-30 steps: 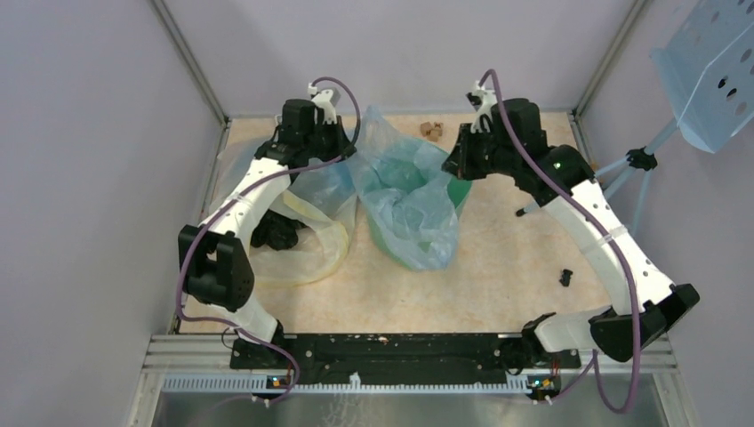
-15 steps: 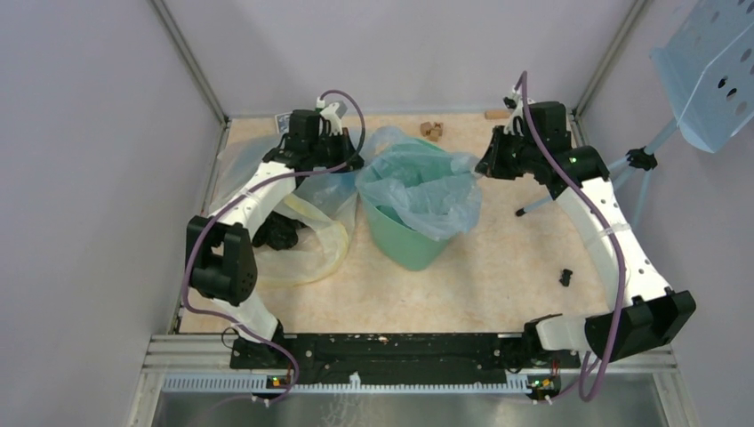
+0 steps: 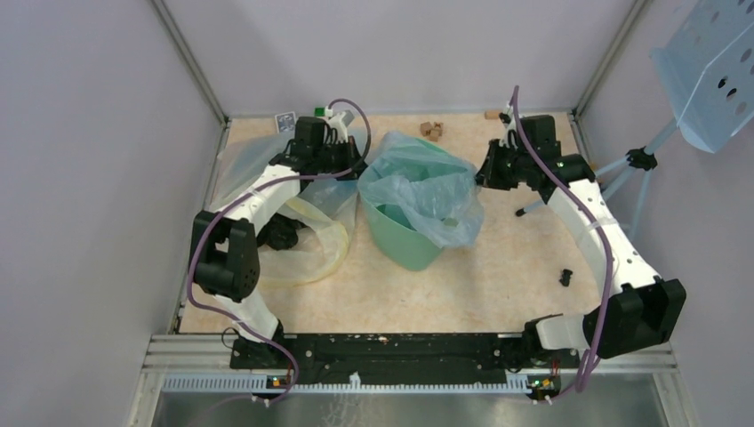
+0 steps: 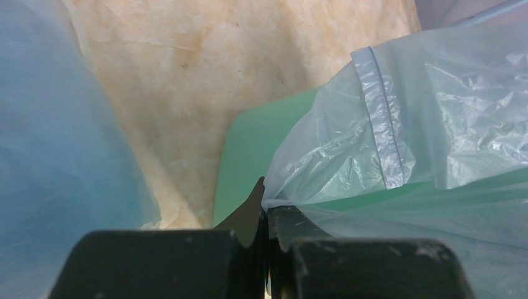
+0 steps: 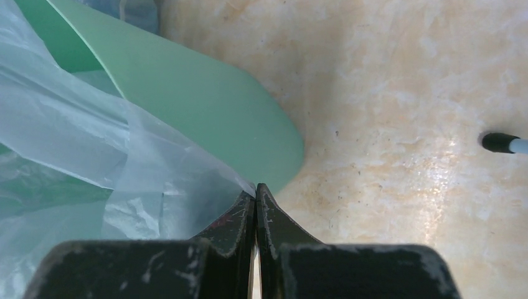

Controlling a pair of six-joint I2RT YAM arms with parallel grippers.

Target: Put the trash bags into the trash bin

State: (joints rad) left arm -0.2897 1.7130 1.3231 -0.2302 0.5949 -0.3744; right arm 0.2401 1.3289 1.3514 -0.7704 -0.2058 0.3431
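The mint-green trash bin [image 3: 402, 238] stands mid-table. The light-blue trash bag [image 3: 418, 182] is spread over its mouth and hangs down its right side. My left gripper [image 3: 354, 165] is shut on the bag's left edge, beside the bin's left rim; the bag [image 4: 398, 131] and the bin [image 4: 249, 149] show in the left wrist view past the closed gripper [image 4: 266, 208]. My right gripper [image 3: 482, 174] is shut on the bag's right edge [image 5: 155, 174] just outside the bin's rim [image 5: 205, 106]; its jaws [image 5: 256, 190] are pressed together.
A bigger clear bag with yellow tint [image 3: 302, 236] lies left of the bin with a dark object [image 3: 277, 233] on it. Small brown pieces [image 3: 432, 130] lie at the back. A small black object [image 3: 566, 277] lies at the right. A tripod leg tip [image 5: 501, 142] rests on the table.
Both grippers pulled apart and came down, drawing the bag open over the bin's mouth; a second ago the bag stood bunched up over the bin.
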